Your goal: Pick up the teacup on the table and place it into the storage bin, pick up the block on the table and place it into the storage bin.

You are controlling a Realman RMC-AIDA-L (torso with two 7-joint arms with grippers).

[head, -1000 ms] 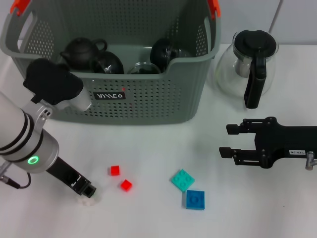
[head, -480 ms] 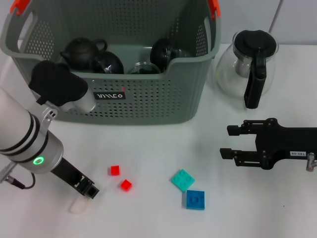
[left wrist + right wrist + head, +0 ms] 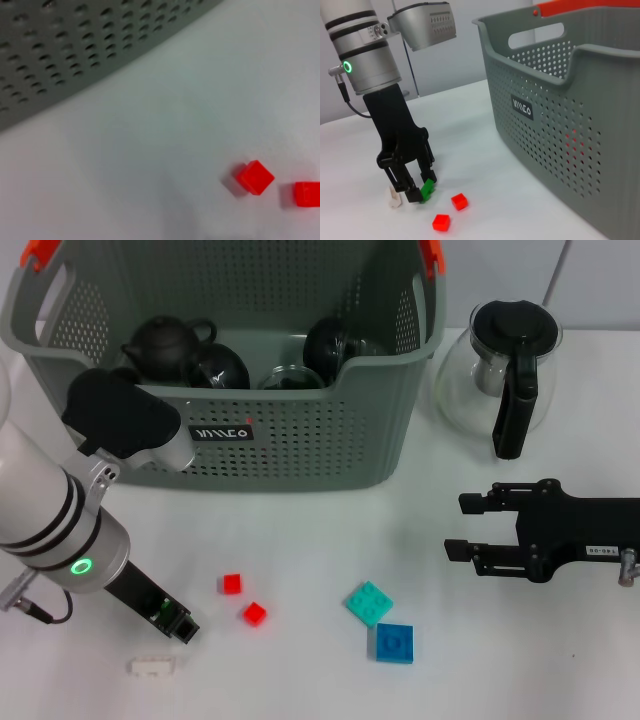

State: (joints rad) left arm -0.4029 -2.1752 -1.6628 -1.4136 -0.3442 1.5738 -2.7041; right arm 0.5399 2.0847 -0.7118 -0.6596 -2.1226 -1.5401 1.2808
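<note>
Welp, the white block (image 3: 152,666) has slipped away and now lies on the table just beside the left gripper (image 3: 181,628) (can't tell its grip), nowhere near the storage bin (image 3: 300,455), so that's a re-grab, while the right gripper (image 3: 462,525) sits spread wide.

Storage bin (image 3: 300,430) walls off the far side of the bench (image 3: 320,540); glass pot (image 3: 505,370) stands just beside it on the right. Open strip runs between bin and scattered blocks: red pair (image 3: 242,598), teal (image 3: 368,602), blue (image 3: 394,642), white (image 3: 152,666). Right tool (image 3: 458,525) occupies right side.
</note>
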